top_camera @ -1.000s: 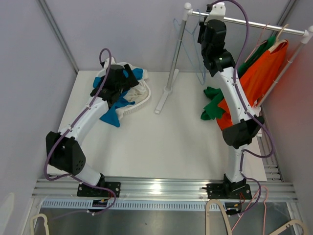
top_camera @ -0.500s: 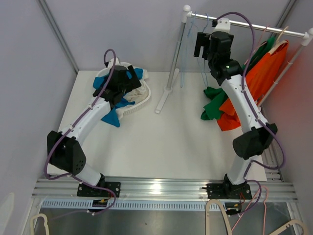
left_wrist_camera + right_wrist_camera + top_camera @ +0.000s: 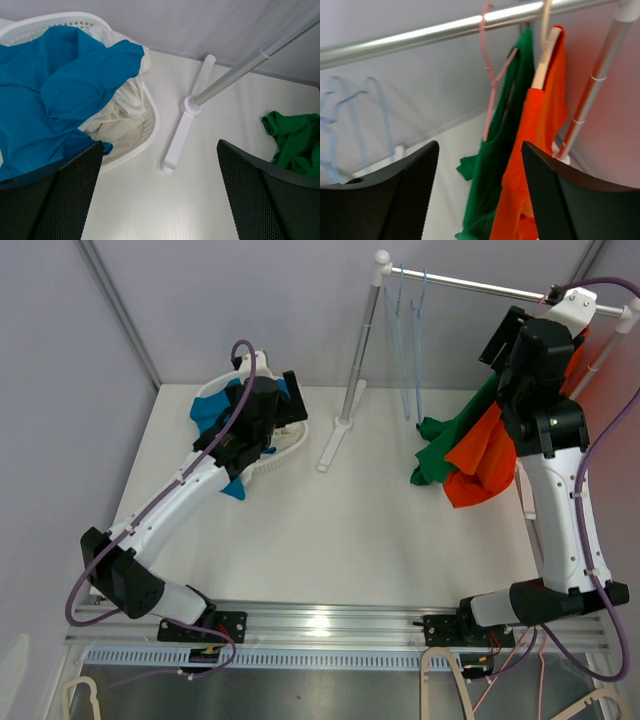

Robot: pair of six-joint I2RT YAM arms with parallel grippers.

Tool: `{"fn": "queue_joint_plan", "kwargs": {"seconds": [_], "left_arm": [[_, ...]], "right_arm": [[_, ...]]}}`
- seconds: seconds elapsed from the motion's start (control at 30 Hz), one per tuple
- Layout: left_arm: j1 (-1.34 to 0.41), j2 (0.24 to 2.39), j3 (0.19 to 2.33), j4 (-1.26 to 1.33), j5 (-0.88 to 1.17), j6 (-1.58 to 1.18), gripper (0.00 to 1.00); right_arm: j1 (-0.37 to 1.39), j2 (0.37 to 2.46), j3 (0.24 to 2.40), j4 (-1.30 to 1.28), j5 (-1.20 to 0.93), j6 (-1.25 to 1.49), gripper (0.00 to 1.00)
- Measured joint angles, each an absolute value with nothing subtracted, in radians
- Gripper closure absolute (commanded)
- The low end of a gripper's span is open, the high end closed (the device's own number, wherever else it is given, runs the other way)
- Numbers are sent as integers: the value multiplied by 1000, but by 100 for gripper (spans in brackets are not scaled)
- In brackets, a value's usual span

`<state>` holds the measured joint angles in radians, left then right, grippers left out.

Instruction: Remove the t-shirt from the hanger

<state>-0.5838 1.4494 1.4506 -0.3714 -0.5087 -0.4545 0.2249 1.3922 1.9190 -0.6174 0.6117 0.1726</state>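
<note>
A green t-shirt (image 3: 495, 190) hangs on a pink hanger (image 3: 492, 75), beside an orange t-shirt (image 3: 540, 150) on a wooden hanger (image 3: 543, 55). Both hang at the right end of the metal rail (image 3: 420, 37), and their lower parts (image 3: 450, 435) trail onto the table. My right gripper (image 3: 477, 160) is up by the rail (image 3: 505, 335), facing the two shirts a short way off. It is open with nothing between its fingers. My left gripper (image 3: 160, 185) is open and empty, hovering over the table by the laundry basket (image 3: 275, 405).
A white basket (image 3: 150, 125) at the back left holds blue cloth (image 3: 65, 85) and cream cloth (image 3: 125, 115). The rack's left post stands on a white foot (image 3: 182, 130). Two bare pale-blue hangers (image 3: 410, 340) hang on the rail's left part. Grey walls close in the back and sides.
My right arm has swung from the rail's left part to its right end, facing the shirts, and its jaws went from shut to open. My left arm rose slightly and moved right, toward the basket's right edge.
</note>
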Motion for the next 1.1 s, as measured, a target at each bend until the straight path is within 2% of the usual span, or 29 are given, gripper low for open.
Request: {"fn": "queue_joint_plan", "kwargs": {"seconds": [0.1,0.43,0.77,0.93,1.1], "left_arm": [[-630,1411,1439,-357,-521,-432,1],[-690,1396,1419,-319,-517,-398,0],[-705,1419,1412,-312,-515,-374,1],[-712,1420,1412,-297,-513,-362,1],[-715,1423,1411,-292,-490,-349,0]], "right_arm": [[152,1453,1942,-665,607,207,35],[68,1674,2086,-744,550,254,36],[55,1761,2167,-710,596,251,36],[54,1765,2167,-701,594,252,41],[46,1787,2194,-687,585,250,40]]}}
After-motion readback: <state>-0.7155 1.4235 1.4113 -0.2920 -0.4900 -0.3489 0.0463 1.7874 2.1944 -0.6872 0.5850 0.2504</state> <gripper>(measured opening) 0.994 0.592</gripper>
